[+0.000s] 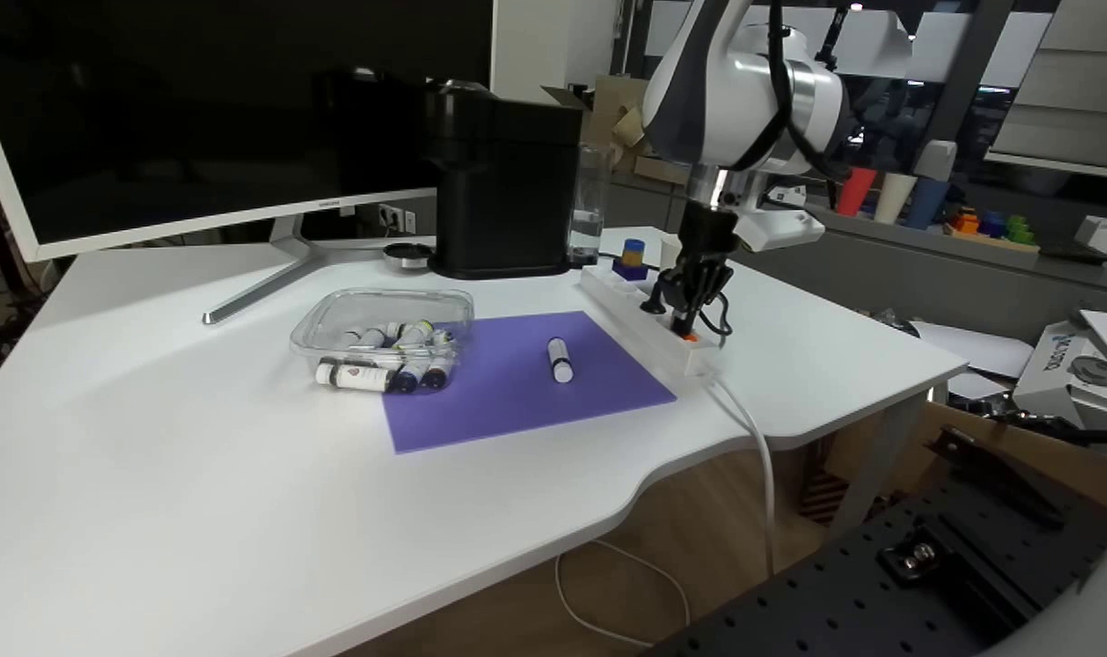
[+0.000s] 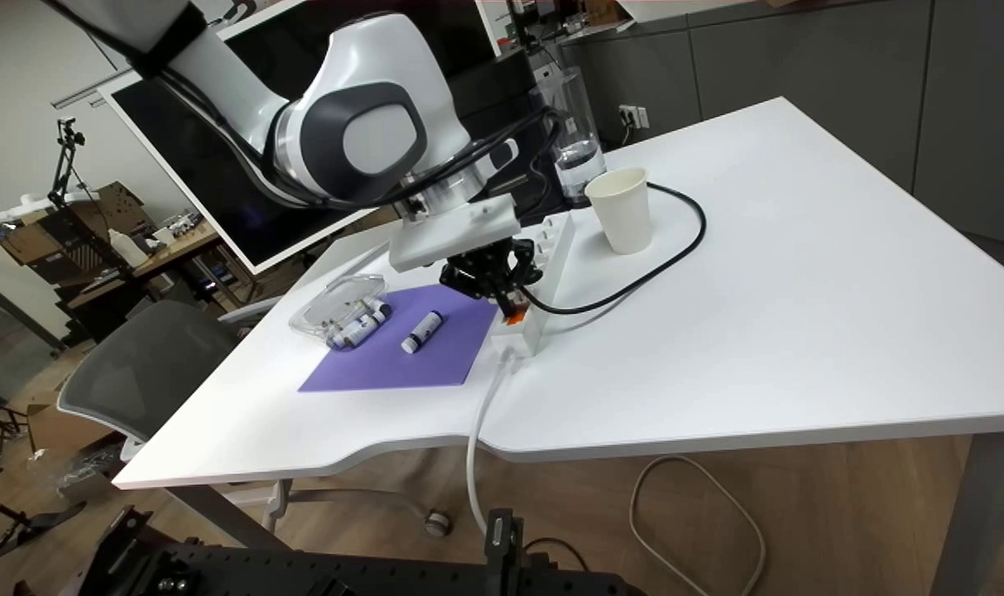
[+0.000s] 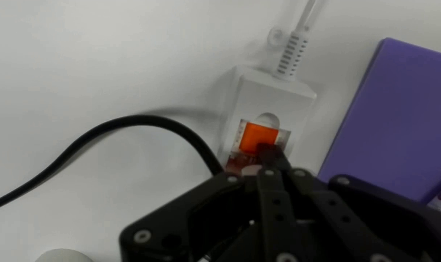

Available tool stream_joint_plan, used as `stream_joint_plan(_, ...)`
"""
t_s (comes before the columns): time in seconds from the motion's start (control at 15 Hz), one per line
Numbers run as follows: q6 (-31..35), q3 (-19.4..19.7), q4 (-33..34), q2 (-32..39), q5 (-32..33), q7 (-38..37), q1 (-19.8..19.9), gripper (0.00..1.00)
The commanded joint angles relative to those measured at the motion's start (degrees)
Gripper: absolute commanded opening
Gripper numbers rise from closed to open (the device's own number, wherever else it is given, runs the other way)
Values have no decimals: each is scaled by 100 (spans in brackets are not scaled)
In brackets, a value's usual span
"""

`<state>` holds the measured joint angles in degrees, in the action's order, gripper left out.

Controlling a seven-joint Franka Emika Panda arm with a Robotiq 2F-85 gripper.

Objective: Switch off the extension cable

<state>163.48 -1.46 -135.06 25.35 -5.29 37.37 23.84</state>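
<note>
The extension cable is a white power strip [image 3: 275,91] lying on the white table; it shows in both exterior views [image 1: 681,354] [image 2: 516,339]. Its white cord [image 3: 305,14] leaves the near end and hangs over the table edge. The strip's switch [image 3: 257,136] is bright orange on one part and dark red on the other. My gripper [image 3: 273,151] points down with its fingertips together, nothing seen between them. The tips are at the orange part and cover one corner of it; whether they press it cannot be told. The fingers hide the strip's far part in the wrist view.
A black cable [image 2: 684,232] curves beside the strip to under the gripper. A white paper cup [image 2: 622,211] and a glass vase [image 2: 576,161] stand near. A purple sheet [image 1: 516,374] holds a white cylinder [image 1: 560,360] beside a clear tub [image 1: 380,315]. A black machine [image 1: 507,182] stands behind.
</note>
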Motion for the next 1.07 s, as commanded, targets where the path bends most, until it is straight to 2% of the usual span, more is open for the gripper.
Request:
stream_joint_plan(0.0,180,5,30,90,107,28,122,0)
stream_joint_plan(0.6,63,126,138,311,18,-221,247,0)
stream_joint_plan(1.0,-11,-114,282,615,-278,-88,564,0)
